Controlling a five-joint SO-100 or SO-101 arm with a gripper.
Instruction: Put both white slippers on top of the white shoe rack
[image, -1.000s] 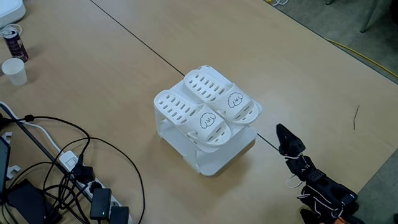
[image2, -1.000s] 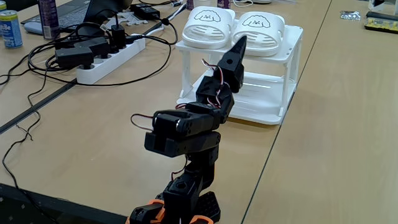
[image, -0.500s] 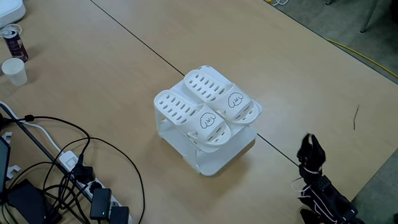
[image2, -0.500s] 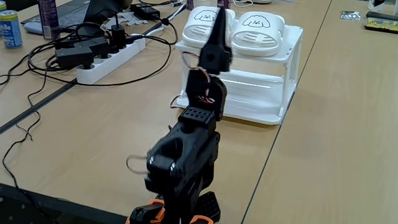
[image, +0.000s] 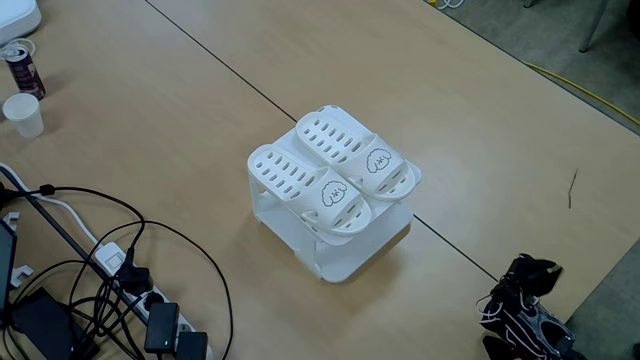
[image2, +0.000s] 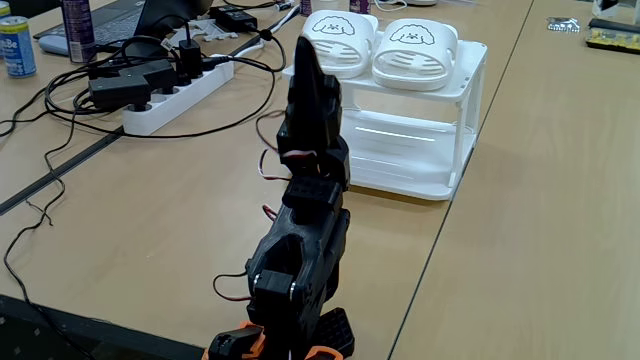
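Both slippers (image: 335, 175) lie side by side on top of the rack (image: 340, 255), toes with the face drawings toward the arm; in the low fixed view they sit at (image2: 385, 45), fully on the rack (image2: 455, 150) top. From these pictures the placing appears complete.

The arm is folded near its base, well apart from the rack. The gripper (image2: 305, 60) points upward; whether its jaws are apart or together cannot be told. It holds nothing visible. In the high fixed view the gripper (image: 535, 272) sits near the table's edge, at the lower right.

Step in hand, as judged: retreat to rest.
- Keep the gripper on the base side of the rack.
- Fold joints slowly; avoid sweeping toward the rack.
- Leave the slippers untouched.
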